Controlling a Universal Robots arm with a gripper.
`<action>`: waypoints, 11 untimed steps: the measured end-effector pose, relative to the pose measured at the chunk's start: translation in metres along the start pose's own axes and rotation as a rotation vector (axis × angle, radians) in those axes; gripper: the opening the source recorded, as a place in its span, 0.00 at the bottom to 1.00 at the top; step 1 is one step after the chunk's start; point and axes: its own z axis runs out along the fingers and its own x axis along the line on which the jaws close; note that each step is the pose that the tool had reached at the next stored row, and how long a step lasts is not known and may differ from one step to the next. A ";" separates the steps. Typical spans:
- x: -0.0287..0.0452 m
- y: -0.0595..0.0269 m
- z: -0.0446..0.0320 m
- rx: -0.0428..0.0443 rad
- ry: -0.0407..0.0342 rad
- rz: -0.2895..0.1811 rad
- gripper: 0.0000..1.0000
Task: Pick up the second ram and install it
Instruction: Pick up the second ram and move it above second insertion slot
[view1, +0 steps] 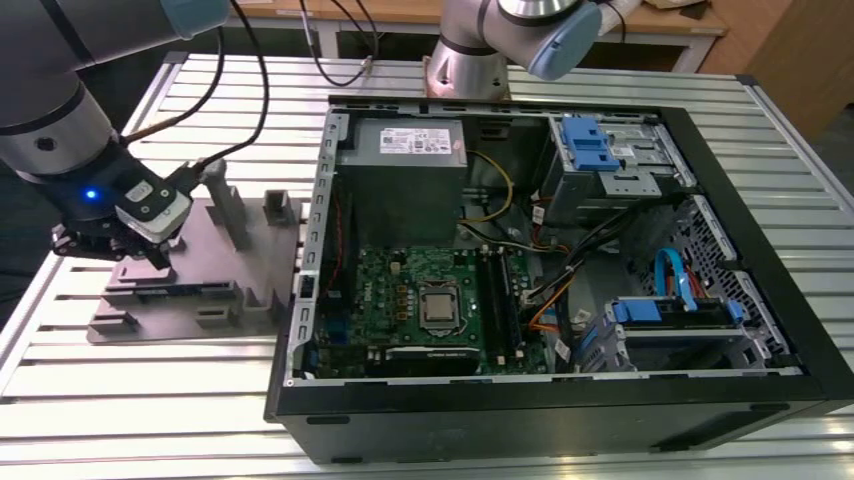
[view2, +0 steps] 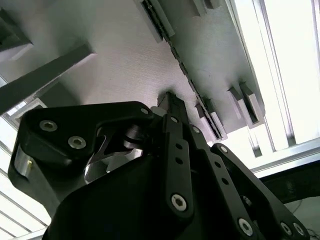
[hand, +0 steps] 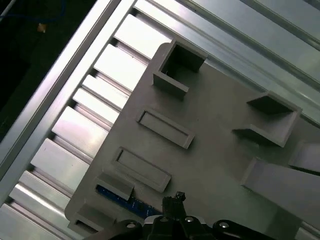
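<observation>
My gripper (view1: 144, 252) sits low over the grey fixture (view1: 220, 300), 9 o'clock of the PC case (view1: 534, 425); it is shut on nothing. The second ram (hand: 122, 199) is slotted just beside it, lengthwise along the fixture edge.

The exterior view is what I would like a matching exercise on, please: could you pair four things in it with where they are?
Things:
1. tool
2. power supply
3. processor socket
4. grey fixture plate

Places:
A. middle of the green motherboard
B. on the slatted table, at the exterior view's left of the case
C. over the fixture plate
D. silver box in a corner inside the case

Pairs: 1-C; 2-D; 3-A; 4-B
</observation>
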 end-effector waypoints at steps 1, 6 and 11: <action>0.0000 0.0000 0.0000 -0.0003 0.0004 -0.012 0.10; 0.0000 0.0000 0.0000 -0.0019 0.0025 -0.070 0.10; 0.0000 0.0000 0.0000 -0.0035 0.0045 -0.125 0.10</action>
